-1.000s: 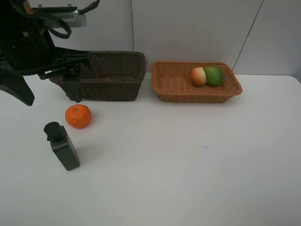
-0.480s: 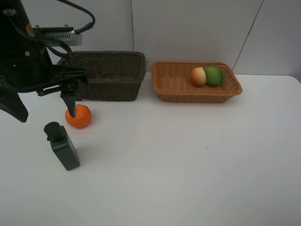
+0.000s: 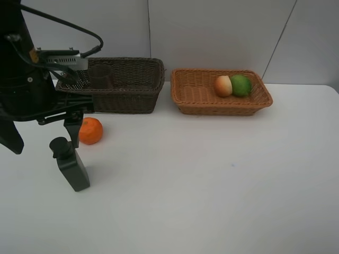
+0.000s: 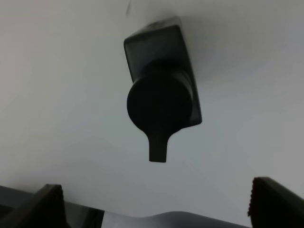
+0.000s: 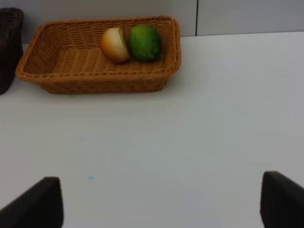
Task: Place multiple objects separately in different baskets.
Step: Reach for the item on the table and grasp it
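A black pump bottle (image 3: pixel 70 165) stands at the front left, and the left wrist view looks straight down on the bottle (image 4: pixel 163 97). My left gripper (image 3: pixel 69 131) hangs open just above its pump head, its dark fingertips (image 4: pixel 43 205) spread wide and touching nothing. An orange mandarin (image 3: pixel 90 130) lies on the table beside the gripper. The dark brown basket (image 3: pixel 132 87) holds a dim cup (image 3: pixel 99 76). In the light tan basket (image 3: pixel 201 95) a peach (image 3: pixel 223 85) and a green fruit (image 3: pixel 241 85) lie side by side. My right gripper (image 5: pixel 159 204) is open and empty over bare table.
The left arm's black body (image 3: pixel 24 79) fills the far left and hides part of the dark basket's end. A grey panelled wall (image 3: pixel 222 32) rises behind both baskets. White table top (image 3: pixel 212 180) stretches across the middle and right.
My left arm has swung from in front of the dark basket toward the front, past the mandarin, to above the black bottle. Nothing else moved.
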